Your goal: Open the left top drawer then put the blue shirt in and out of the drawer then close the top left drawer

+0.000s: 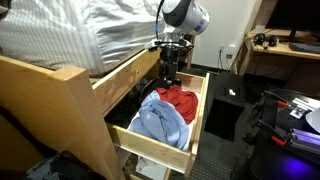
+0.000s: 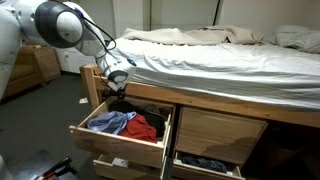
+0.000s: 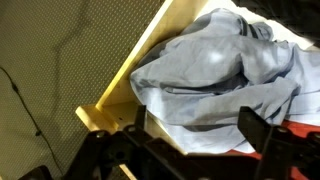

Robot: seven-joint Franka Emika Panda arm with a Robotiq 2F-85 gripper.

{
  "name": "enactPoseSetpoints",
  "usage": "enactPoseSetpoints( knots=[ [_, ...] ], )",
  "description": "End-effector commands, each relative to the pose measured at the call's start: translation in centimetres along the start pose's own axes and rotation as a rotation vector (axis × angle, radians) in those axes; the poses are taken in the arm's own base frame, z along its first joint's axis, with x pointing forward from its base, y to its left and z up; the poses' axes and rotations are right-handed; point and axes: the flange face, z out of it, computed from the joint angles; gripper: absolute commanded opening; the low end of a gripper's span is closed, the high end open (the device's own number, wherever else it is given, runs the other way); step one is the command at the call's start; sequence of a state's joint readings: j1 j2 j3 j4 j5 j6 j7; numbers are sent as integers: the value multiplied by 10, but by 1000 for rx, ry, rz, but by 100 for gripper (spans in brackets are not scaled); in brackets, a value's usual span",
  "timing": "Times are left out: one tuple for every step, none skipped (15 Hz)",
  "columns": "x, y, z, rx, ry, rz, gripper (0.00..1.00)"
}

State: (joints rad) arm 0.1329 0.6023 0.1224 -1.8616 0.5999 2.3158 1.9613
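Note:
The top left drawer stands pulled open in both exterior views. The blue shirt lies bunched inside it toward the front, also seen in an exterior view and filling the wrist view. A red cloth lies beside it in the drawer. My gripper hangs above the back part of the drawer, under the bed edge. In the wrist view its fingers are spread apart over the shirt and hold nothing.
The bed with white bedding sits over the wooden frame. Lower drawers are partly open. A black box stands on the floor beside the drawer. A desk is at the back.

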Motion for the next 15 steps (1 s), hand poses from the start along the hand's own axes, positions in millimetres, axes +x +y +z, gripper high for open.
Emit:
enactPoseSetpoints(
  knots=[
    [1, 0, 4, 9, 22, 20, 99],
    [6, 2, 14, 27, 78, 81, 100],
    [12, 6, 21, 41, 123, 132, 100],
    [17, 12, 25, 48, 160, 174, 100],
    [22, 20, 26, 55, 201, 219, 100],
    [25, 29, 23, 71, 236, 268, 100],
    [27, 34, 22, 96, 267, 314, 100],
    [18, 18, 33, 67, 219, 248, 100],
    [19, 22, 35, 82, 241, 279, 100],
    [19, 25, 34, 89, 248, 294, 100],
    [20, 27, 33, 92, 249, 300, 100],
    [20, 27, 31, 93, 249, 303, 100],
    [21, 21, 36, 95, 229, 292, 100],
    [23, 12, 50, 110, 214, 274, 100],
    [24, 7, 66, 121, 202, 249, 100]
  ],
)
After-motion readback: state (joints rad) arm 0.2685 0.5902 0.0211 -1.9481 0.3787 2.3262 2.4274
